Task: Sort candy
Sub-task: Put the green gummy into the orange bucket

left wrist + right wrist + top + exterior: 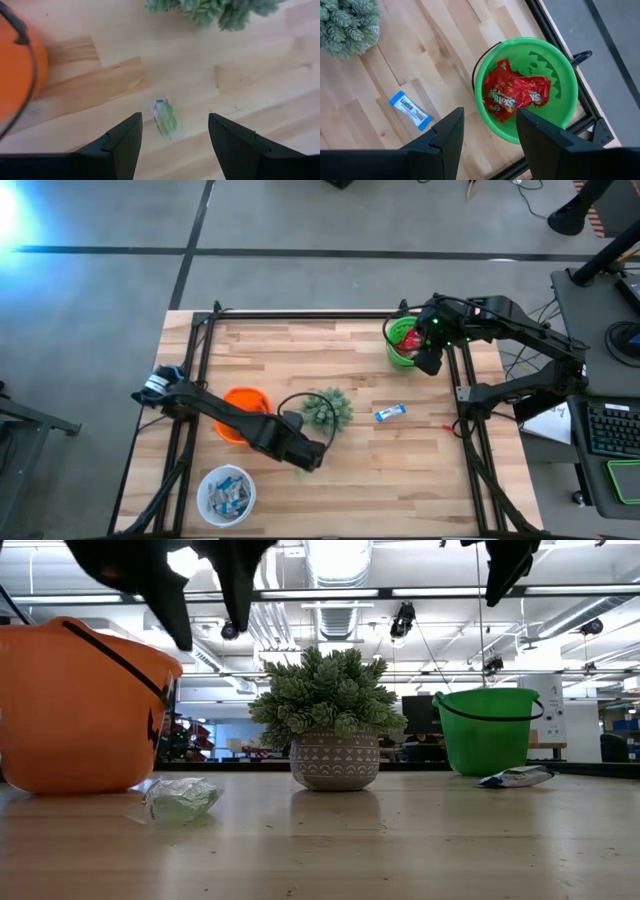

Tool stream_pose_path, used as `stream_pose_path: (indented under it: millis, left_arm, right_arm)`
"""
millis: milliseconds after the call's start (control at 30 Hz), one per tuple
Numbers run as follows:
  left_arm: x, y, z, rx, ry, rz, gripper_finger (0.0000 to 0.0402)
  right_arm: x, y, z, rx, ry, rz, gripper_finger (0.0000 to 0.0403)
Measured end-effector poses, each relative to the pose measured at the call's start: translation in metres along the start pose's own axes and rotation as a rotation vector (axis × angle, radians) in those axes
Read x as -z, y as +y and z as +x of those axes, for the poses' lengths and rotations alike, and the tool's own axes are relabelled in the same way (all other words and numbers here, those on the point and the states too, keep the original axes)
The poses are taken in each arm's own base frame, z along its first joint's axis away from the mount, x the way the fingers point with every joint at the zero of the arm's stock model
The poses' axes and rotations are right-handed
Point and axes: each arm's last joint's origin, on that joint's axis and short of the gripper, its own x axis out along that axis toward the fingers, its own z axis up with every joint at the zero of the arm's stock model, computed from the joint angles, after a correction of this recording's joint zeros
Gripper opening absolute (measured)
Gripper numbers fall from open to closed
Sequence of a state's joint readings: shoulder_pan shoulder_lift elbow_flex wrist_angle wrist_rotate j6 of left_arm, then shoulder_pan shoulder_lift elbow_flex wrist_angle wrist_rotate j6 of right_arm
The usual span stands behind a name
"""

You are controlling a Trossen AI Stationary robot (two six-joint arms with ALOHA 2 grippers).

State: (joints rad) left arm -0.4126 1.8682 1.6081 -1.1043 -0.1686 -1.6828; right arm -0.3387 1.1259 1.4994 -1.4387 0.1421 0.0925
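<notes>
Two grippers are in play, and both have their fingers spread with nothing between them. The left gripper (172, 145) hangs well above the table (420, 470), fingers parted above a small green wrapped candy (165, 118) that lies flat on the wood, not touched by either finger. Just beside it stands the orange bucket (245, 412), and a little farther off the potted plant (326, 409). Near the table's front left corner sits a white bowl (226, 492) holding blue-and-white bars.

Over to the right gripper (487, 145): it hovers above the green bucket (559, 90) at the back right of the table, fingers apart and empty. Inside that bucket lie red packets (515, 95) in a heap. Out on the open wood between the plant and the green bucket rests one blue-and-white bar (390, 413), lying flat and apart from everything else.
</notes>
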Motion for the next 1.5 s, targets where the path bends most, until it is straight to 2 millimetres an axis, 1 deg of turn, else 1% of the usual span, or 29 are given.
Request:
stream_pose_path:
  millis: [367, 500, 800, 1000, 1267, 1500]
  left_arm:
    - [0.016, -0.006, 0.039, -0.091, 0.027, -0.022, 0.0210]
    - [0.022, -0.009, 0.048, -0.103, 0.047, -0.014, 0.0210]
    - [0.025, -0.011, 0.049, -0.086, 0.052, -0.010, 0.0210]
    - [0.026, -0.011, 0.056, -0.064, 0.056, -0.021, 0.0210]
    - [0.028, -0.010, 0.061, -0.044, 0.060, -0.023, 0.0210]
    - [0.031, -0.012, 0.067, 0.011, 0.070, -0.027, 0.0210]
  right_arm:
    - [0.000, 0.000, 0.000, 0.000, -0.001, -0.001, 0.0171]
    - [0.000, 0.000, 0.000, 0.000, -0.001, -0.018, 0.0171]
    - [-0.001, 0.000, 0.000, -0.001, -0.006, -0.025, 0.0171]
    - [-0.001, 0.000, 0.000, -0.001, -0.006, -0.025, 0.0171]
    - [-0.001, 0.000, 0.000, -0.001, -0.006, -0.026, 0.0171]
    - [-0.001, 0.000, 0.000, -0.001, -0.006, -0.025, 0.0171]
